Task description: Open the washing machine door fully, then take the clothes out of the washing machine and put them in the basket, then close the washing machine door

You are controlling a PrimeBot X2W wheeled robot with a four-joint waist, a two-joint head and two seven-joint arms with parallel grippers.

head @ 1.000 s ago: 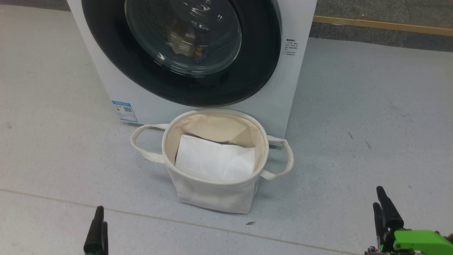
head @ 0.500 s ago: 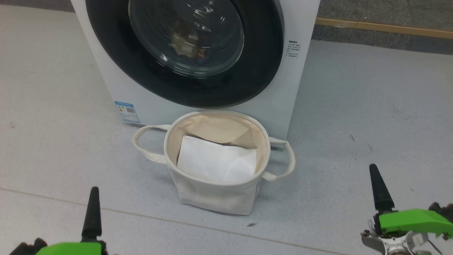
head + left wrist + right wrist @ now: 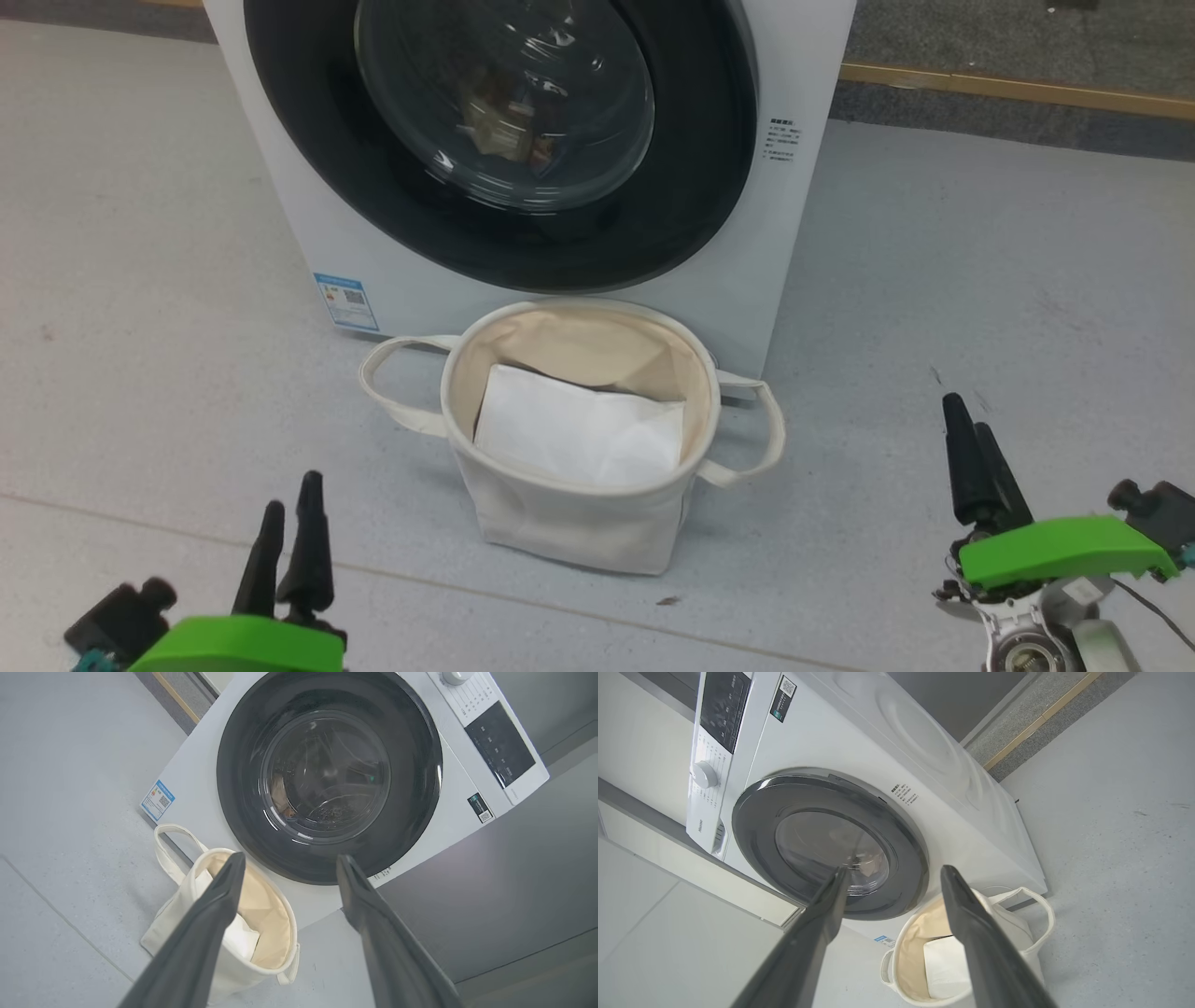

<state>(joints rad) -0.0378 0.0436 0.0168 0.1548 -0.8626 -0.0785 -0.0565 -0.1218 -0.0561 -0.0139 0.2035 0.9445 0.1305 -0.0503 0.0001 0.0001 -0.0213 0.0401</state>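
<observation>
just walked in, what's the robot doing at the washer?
Nothing is handled yet. The robot faces the washing machine, its door shut, with clothes showing through it. The basket stands on the floor right in front of it, holding a white sheet. The left gripper and right gripper are both open and empty, low to either side of the basket.

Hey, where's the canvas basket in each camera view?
Head view: basket at centre, on the floor.
Left wrist view: basket lower left.
Right wrist view: basket bottom, right of centre.
Shared landmark: the washing machine door, shut, just behind it.
</observation>
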